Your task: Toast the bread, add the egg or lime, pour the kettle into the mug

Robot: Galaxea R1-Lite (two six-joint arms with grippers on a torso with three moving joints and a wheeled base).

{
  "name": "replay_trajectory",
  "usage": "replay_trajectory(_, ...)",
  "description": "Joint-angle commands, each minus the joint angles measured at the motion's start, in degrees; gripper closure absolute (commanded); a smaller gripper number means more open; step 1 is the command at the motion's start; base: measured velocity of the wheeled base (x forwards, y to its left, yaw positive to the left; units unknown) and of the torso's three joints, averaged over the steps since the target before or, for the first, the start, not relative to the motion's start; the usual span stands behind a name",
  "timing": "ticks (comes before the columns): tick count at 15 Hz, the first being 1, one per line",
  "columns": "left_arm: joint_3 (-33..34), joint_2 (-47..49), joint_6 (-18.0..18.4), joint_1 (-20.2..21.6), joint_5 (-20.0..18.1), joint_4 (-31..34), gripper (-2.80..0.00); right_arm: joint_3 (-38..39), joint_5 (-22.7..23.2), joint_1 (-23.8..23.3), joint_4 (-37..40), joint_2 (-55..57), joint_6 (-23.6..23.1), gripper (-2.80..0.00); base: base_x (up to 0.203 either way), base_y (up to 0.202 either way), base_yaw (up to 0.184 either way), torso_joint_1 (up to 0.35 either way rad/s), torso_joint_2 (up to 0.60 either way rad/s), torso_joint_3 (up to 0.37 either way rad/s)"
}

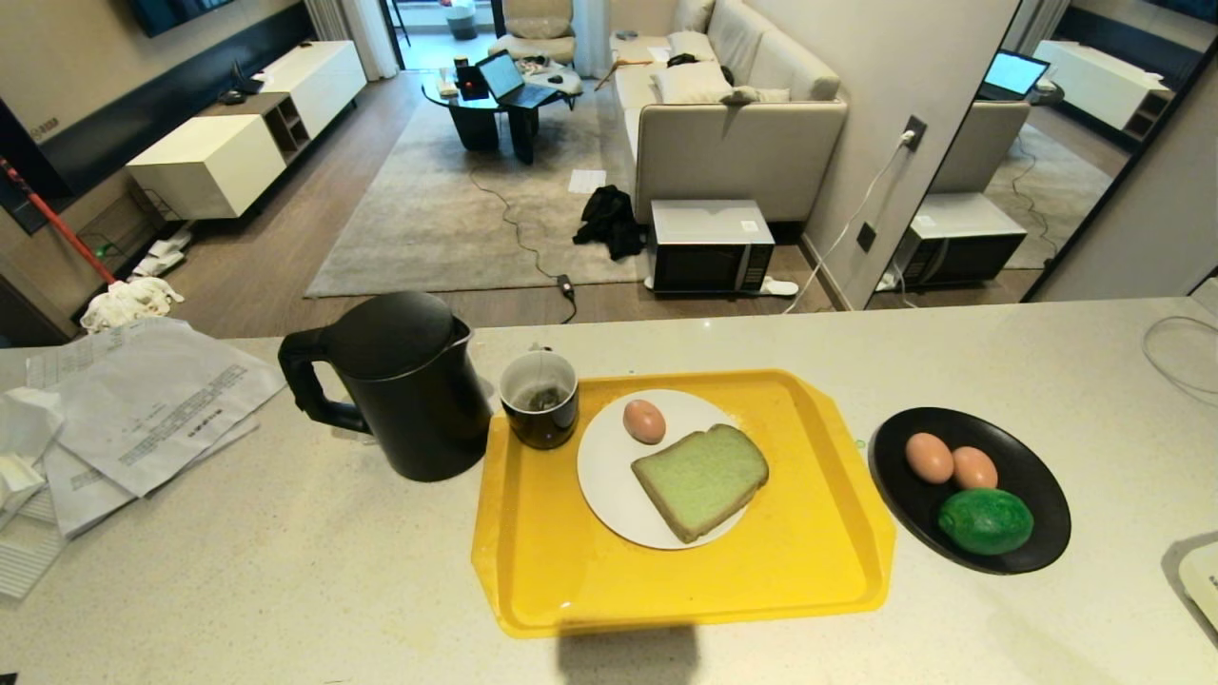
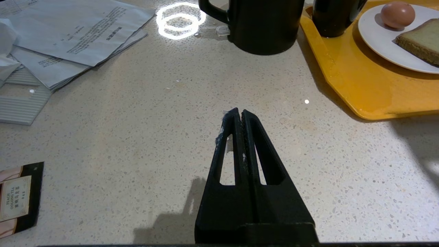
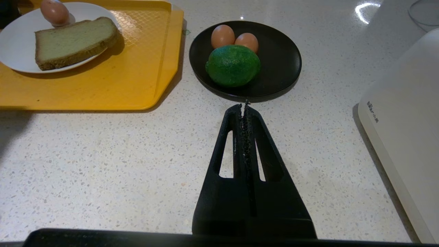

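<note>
The bread (image 1: 701,479) lies on a white plate (image 1: 604,476) beside one egg (image 1: 644,420), on a yellow tray (image 1: 818,561). The black mug (image 1: 540,398), with a tea bag inside, stands on the tray's far left corner. Left of the tray stands the black kettle (image 1: 404,381). Right of the tray, a black dish (image 1: 1032,476) holds two eggs (image 1: 930,457) and the lime (image 1: 985,520). My left gripper (image 2: 239,113) is shut and empty over bare counter, short of the kettle (image 2: 264,24). My right gripper (image 3: 244,107) is shut and empty just short of the dish (image 3: 284,65) and lime (image 3: 232,65).
Loose papers (image 1: 152,400) lie at the counter's left, a tea sachet (image 2: 17,199) near the left arm, and a white appliance (image 3: 404,137) at the right. Beyond the counter's far edge is a living room with a sofa (image 1: 733,124) and a microwave (image 1: 709,247) on the floor.
</note>
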Motion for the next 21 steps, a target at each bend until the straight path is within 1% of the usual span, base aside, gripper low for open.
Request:
replay_trajectory(1,0.0,0.0,0.0,0.0,0.0,0.0,0.00,0.0,0.0,0.0,0.0,0.0,0.0,0.00,0.000,0.000,0.000,0.000,0.00,0.000)
replay_trajectory(4,0.0,0.0,0.1,0.1,0.0,0.0,0.00,0.0,0.0,0.0,0.0,0.0,0.0,0.00,0.000,0.000,0.000,0.000,0.00,0.000)
replay_trajectory(6,-0.1,0.0,1.0,0.1,0.1,0.0,0.00,0.0,0.0,0.0,0.0,0.0,0.0,0.00,0.000,0.000,0.000,0.000,0.00,0.000)
replay_trajectory(7,-0.1,0.0,3.1,0.1,0.0,0.2,0.00,0.0,0.0,0.0,0.0,0.0,0.0,0.00,0.000,0.000,0.000,0.000,0.00,0.000)
replay_trajectory(9,-0.2,0.1,10.0,0.1,-0.8,0.5,0.00,0.0,0.0,0.0,0.0,0.0,0.0,0.00,0.000,0.000,0.000,0.000,0.00,0.000)
replay_trajectory(10,-0.6,0.3,10.2,0.1,-1.5,2.1,0.00,0.0,0.0,0.0,0.0,0.0,-0.1,0.00,0.000,0.000,0.000,0.000,0.00,0.000)
replay_trajectory(11,-1.4,0.3,10.1,0.1,-1.6,4.3,0.00,0.0,0.0,0.0,0.0,0.0,-0.1,0.00,0.000,0.000,0.000,0.000,0.00,0.000)
replay_trajectory(12,-2.0,0.1,9.1,0.1,-1.4,5.7,0.00,0.0,0.0,0.0,0.0,0.0,0.0,0.00,0.000,0.000,0.000,0.000,0.00,0.000)
replay_trajectory(15,-1.5,0.0,7.4,0.0,-1.1,4.0,0.00,0.0,0.0,0.0,0.0,0.0,0.0,0.00,0.000,0.000,0.000,0.000,0.00,0.000)
replay_trajectory(19,-1.5,0.0,2.5,0.0,-0.8,4.0,0.00,0.0,0.0,0.0,0.0,0.0,0.0,0.00,0.000,0.000,0.000,0.000,0.00,0.000)
replay_trajectory(21,-1.5,0.0,1.6,0.0,0.0,4.0,0.00,0.0,0.0,0.0,0.0,0.0,0.0,0.00,0.000,0.000,0.000,0.000,0.00,0.000)
